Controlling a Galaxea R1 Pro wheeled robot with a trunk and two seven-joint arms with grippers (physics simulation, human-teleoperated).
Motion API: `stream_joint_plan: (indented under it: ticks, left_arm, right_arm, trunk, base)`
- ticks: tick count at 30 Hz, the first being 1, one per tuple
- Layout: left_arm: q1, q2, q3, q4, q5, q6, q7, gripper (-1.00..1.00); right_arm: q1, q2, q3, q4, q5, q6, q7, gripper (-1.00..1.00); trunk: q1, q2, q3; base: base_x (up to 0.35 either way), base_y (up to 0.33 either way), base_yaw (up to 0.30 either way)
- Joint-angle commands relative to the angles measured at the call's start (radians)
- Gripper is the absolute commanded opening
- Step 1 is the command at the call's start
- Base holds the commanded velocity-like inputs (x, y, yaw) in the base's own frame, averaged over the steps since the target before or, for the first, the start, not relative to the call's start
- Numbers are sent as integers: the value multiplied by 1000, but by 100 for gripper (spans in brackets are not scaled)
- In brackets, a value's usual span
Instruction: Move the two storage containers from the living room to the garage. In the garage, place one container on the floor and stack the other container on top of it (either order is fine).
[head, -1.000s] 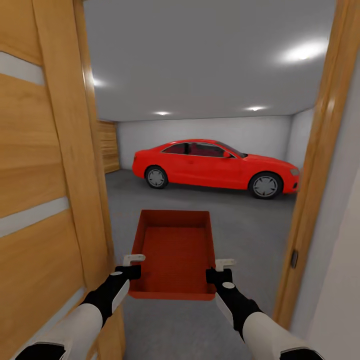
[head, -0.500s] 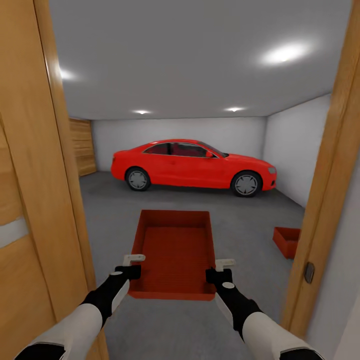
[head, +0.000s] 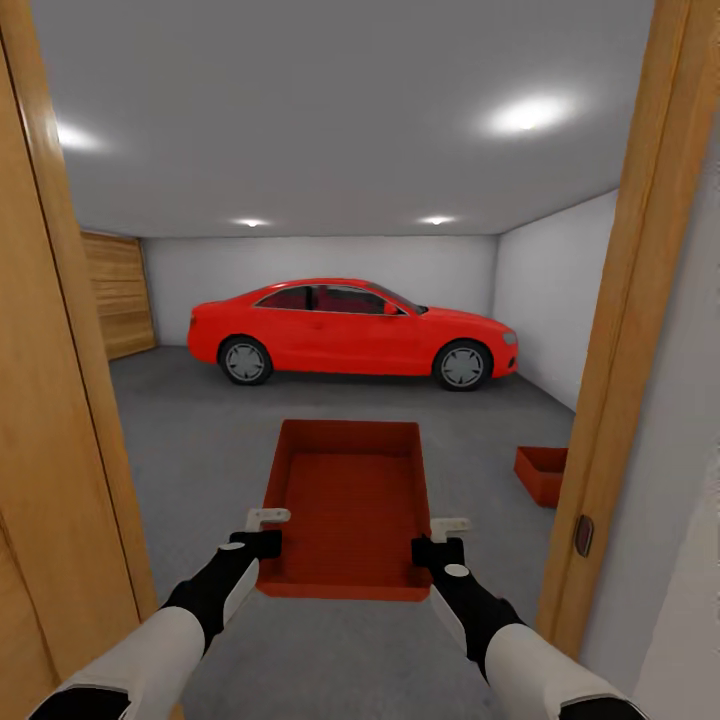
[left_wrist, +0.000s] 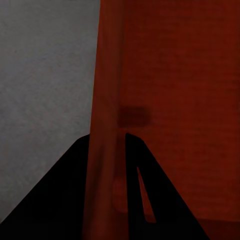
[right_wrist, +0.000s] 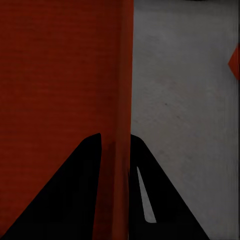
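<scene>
Both grippers clamp 1 container; another sits aground.

A wooden door frame opens onto pale walls, ceiling lights, a red car and wood panelling.

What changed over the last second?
The camera advanced through the doorway: the door at left slid partly out of view and a second bin on the garage floor appeared. Both grippers, left and right, stay clamped on the carried bin.
</scene>
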Motion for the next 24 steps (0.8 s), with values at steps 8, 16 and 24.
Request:
stream_joint_plan:
  ticks: [8,16,24]
  left_arm:
    - [-1,4,23,-4,1,-6,11,-100]
    - [-1,5,23,-4,1,-6,11,-100]
    - [-1,5,23,-5,1,-6,11,-100]
  right_arm:
    - [-1,-20,-9,3,-8,-1,-9,-100]
    - [0,-19,-9,6,-8,-1,-9,-100]
    - [0,-19,-9,7,-8,-4,-9,-100]
  trunk:
    - [0,-1,-1]
    - [0,-1,-1]
    - [0,-1,-1]
  base:
    - [48,12,-22]
    - [243,171,-1]
    - [167,116,0]
